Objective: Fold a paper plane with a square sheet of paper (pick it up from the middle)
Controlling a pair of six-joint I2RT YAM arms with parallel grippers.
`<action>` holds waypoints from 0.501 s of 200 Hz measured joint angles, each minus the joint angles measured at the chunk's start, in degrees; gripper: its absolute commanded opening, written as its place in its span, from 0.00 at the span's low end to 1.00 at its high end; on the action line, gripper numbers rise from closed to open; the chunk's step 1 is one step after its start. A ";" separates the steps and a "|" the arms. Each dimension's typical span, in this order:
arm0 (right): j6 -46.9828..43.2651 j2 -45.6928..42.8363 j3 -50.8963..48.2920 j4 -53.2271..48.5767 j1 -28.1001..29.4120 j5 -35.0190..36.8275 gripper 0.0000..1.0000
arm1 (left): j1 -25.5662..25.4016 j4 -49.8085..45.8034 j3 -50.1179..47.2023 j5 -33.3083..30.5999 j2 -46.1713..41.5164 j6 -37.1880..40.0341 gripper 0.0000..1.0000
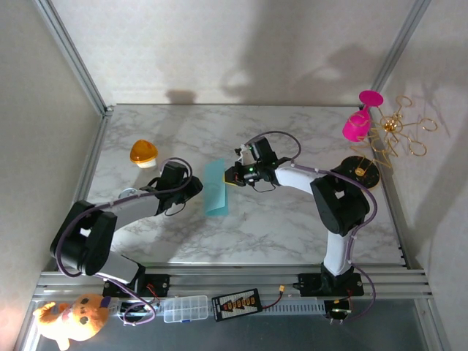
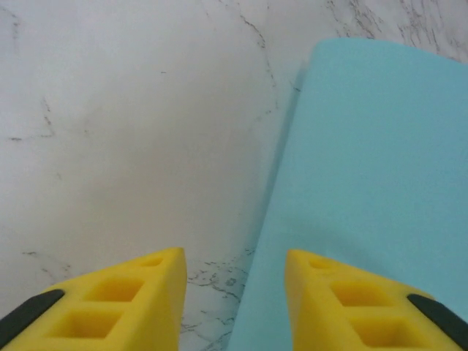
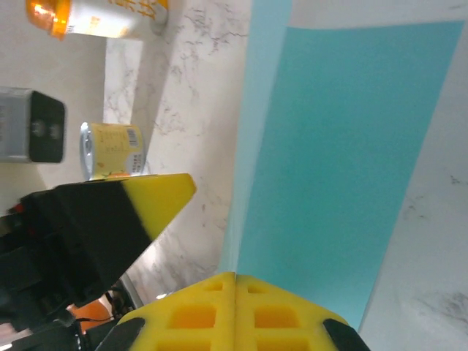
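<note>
Near the middle of the top view, the teal sheet of paper [image 1: 216,191] lies on the marble worktop [image 1: 292,227] as a narrow strip running up and down the frame, doubled over on itself. The left gripper [image 1: 196,188] sits low at the strip's left edge. In its wrist view the jaws stand well apart and hold nothing, one yellow finger [image 2: 131,300] over bare marble and the other over the paper's border. The right gripper [image 1: 232,175] is at the strip's upper right edge. From its own camera the jaws are pressed together at the bottom of the frame, and the paper's edge runs straight into the seam between them, so they look to be pinching it. There, a paler flap stands up along the sheet's left side. An orange dome [image 1: 144,152] sits at the upper left of the worktop, well apart from the paper.
</note>
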 measured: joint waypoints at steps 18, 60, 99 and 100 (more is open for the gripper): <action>0.04 -1.88 0.55 -0.79 0.00 0.02 0.00 | -0.76 0.55 -0.02 0.48 1.16 -0.37 0.34; 2.36 -3.54 1.68 0.92 0.15 -2.19 0.00 | -4.04 2.21 1.42 4.76 5.49 0.00 0.32; 5.66 -3.34 1.60 4.50 0.55 -4.52 0.00 | -4.44 5.40 2.27 7.78 7.06 0.44 0.33; 5.70 -3.34 1.60 4.57 0.55 -4.57 0.00 | -4.44 5.40 2.29 7.76 7.08 0.42 0.33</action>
